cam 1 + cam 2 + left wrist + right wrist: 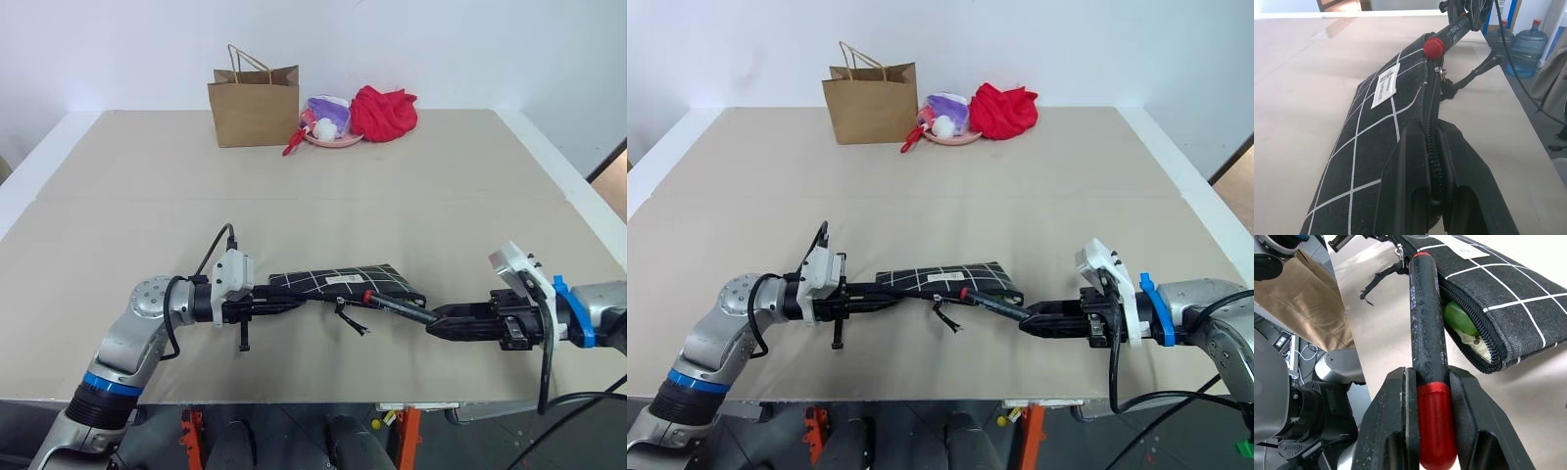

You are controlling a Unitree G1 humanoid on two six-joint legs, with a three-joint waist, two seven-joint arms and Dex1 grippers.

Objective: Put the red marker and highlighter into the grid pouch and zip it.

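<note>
Marker, red [1426, 333] — slim dark barrel, red cap end clamped between the right gripper [1430, 396] fingers, far red tip lying at the open zipper mouth of the grid pouch [338, 282], not yet inside. Highlighter [1458, 318] — green body already seated within the pouch opening, just beside the marker barrel. Pouch — flat on the table [147, 196] near its front edge, one end pinched by the left gripper [1432, 171], fingers closed on the zipper seam. Step in hand, by judgement: inserting the marker. Next move: barrel slid lengthwise through the gap, released, then pull [364, 331] drawn shut. Paper bag [254, 105] and red cloth [383, 113] well apart at the far edge.
</note>
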